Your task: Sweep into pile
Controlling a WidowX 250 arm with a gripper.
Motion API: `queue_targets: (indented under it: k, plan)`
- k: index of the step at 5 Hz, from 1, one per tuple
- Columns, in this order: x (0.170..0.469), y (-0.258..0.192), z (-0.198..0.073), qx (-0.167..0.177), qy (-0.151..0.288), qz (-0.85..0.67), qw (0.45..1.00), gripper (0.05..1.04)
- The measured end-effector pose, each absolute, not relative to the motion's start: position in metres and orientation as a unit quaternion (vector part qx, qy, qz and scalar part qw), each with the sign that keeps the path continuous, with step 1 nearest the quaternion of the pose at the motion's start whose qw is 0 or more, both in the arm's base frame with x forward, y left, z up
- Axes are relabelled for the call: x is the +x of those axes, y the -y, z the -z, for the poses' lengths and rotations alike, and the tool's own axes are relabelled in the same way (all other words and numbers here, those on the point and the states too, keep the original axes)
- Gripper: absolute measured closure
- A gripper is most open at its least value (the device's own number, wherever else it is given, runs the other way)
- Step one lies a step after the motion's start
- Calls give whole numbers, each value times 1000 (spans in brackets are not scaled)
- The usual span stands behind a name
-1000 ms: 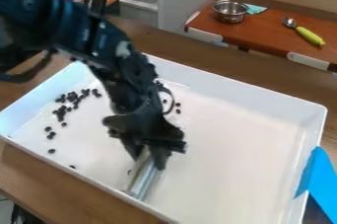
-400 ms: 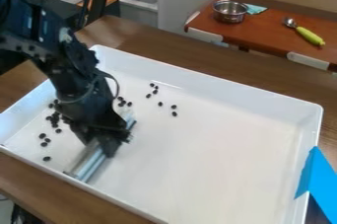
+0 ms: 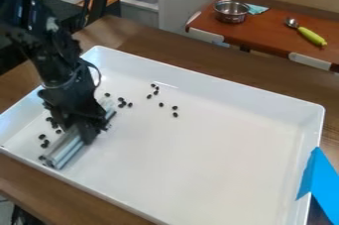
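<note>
In the camera view, the black two-finger end effector (image 3: 86, 131) is clamped on a long, silvery-grey ridged sweeping tool (image 3: 65, 152), which lies slantwise in the large white rectangular tray (image 3: 232, 83) on the brown wooden counter (image 3: 126, 34). The task looks partway along. Some of the small black beans (image 3: 46, 142) sit loosely grouped between the tool and the tray's left-hand wall, at least one beside its near end, but I'd not call that a proper pile (a ragged scatter, more like). Others lie just beyond the tool's far end, and a looser handful is spread further right, towards the back wall. Those outliers have yet to be gathered in, and the group by the wall probably needs tightening too.
</note>
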State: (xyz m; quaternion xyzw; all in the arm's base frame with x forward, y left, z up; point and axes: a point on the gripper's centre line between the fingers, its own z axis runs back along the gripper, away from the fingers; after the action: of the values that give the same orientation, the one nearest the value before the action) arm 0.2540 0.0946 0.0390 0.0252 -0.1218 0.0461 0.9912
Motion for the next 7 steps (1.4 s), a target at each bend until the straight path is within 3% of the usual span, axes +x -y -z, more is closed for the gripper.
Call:
queue_targets:
  k: [1,3,5,7]
  plan:
    - [251,-116,-40,33,122,-38,991,692]
    - [240,-141,-42,17,132,-16,991,692]
    - [249,-83,-81,-55,174,-43,982,692]
    - [299,5,-106,-100,170,-79,977,692]
